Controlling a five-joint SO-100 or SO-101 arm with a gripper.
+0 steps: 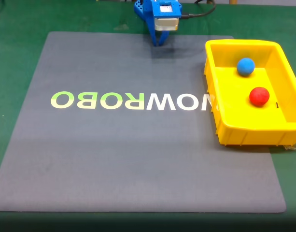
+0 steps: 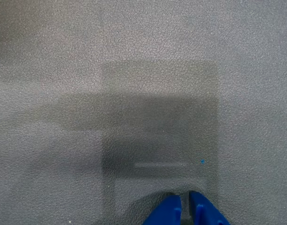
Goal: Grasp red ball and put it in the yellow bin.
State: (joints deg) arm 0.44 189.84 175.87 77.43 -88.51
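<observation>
Mat (image 1: 138,154): bare, free passage across it for my hand (image 1: 159,42).
Right side: yellow bin (image 1: 225,125) walls obstruct; red ball (image 1: 259,96) and blue ball (image 1: 245,66) inside, apart.

a green table (image 1: 12,29) carries a grey mat (image 1: 138,159) printed with pale mirrored letters (image 1: 131,100) across its middle. at three o'clock in the fixed view the yellow bin (image 1: 244,133) sits on the mat's edge, overhanging onto the green. the wrist view shows the mat's pebbled grey surface (image 2: 63,56) under shadow.
</observation>
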